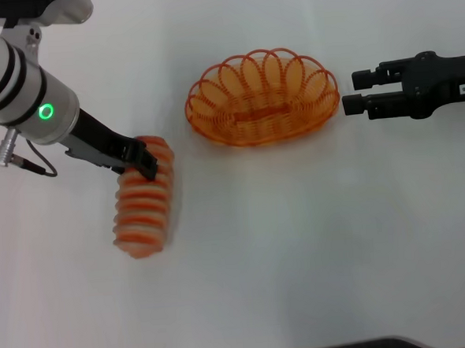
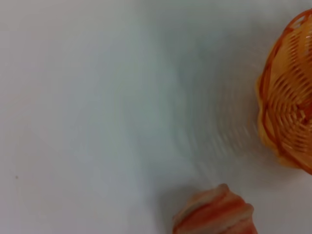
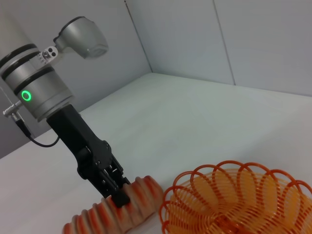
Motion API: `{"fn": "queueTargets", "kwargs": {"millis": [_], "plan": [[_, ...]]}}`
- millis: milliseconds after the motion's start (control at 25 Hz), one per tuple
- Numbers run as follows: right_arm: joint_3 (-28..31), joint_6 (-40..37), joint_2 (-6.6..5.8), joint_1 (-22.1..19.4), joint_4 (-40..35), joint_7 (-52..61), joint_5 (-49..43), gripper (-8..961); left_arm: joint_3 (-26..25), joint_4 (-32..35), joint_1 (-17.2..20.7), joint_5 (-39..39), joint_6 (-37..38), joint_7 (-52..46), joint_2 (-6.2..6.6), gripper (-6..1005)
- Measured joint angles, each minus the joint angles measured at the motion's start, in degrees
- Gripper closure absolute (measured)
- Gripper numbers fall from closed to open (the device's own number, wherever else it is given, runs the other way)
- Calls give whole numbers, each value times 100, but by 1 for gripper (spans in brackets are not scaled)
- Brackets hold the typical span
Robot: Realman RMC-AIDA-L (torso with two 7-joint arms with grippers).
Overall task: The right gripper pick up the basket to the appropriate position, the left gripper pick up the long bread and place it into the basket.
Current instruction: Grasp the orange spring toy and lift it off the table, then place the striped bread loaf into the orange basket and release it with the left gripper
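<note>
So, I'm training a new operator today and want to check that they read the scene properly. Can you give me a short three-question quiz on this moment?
1. True or false: the long bread already lies inside the basket.
2. Which gripper is down at the bread? A) the left gripper B) the right gripper C) neither
3. Fill in: the right gripper hovers just beside the basket's ____ end, by the robot's own sides, not touching it.

Key: 1 false, the bread lies on the table, apart from the basket. 2 A, at the loaf's far end. 3 right.
</note>
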Motion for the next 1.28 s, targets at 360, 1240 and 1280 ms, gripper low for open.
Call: {"fn": "queueTargets", "kwargs": {"millis": [360,1240,1280], "plan": [[44,23,-8,-29,0,0,-2,327,-181,251,30,9,228,472,31,567],[211,-176,-20,-206,38,30,16,327,750,1121,-397,-1150,-1231,4083,6,761],[211,-177,-7,-211,45,22,16,328,888,1110,-400,-1149,-1344,4127,2,765]]}}
